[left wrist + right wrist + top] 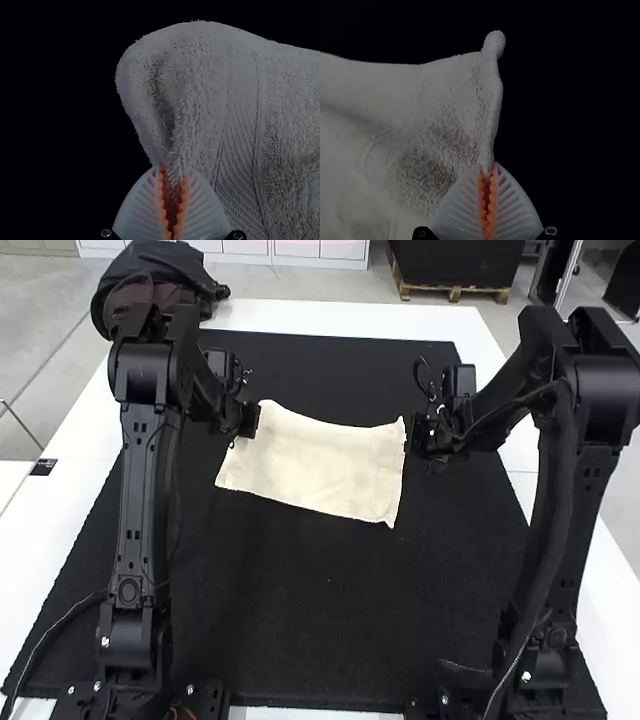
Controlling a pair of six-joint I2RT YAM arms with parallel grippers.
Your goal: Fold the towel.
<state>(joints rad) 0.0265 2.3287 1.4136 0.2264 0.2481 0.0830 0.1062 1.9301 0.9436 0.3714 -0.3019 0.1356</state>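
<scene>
The cream towel point(315, 462) lies stretched between both grippers on the black mat in the high view. At its left side is my left gripper point(248, 420); my right gripper point(414, 434) is at its right edge. In the left wrist view, my left gripper point(173, 172) is shut on a pinched edge of the towel point(240, 115), which bulges in a rounded fold beyond the tips. In the right wrist view, my right gripper point(487, 170) is shut on the towel's side edge point(490, 115), and a small corner knob sticks up past it.
A black mat point(320, 640) covers most of the white table point(350, 320). A dark bag point(150, 285) rests at the table's far left corner. Both arms stand at the near side, one on each side of the mat.
</scene>
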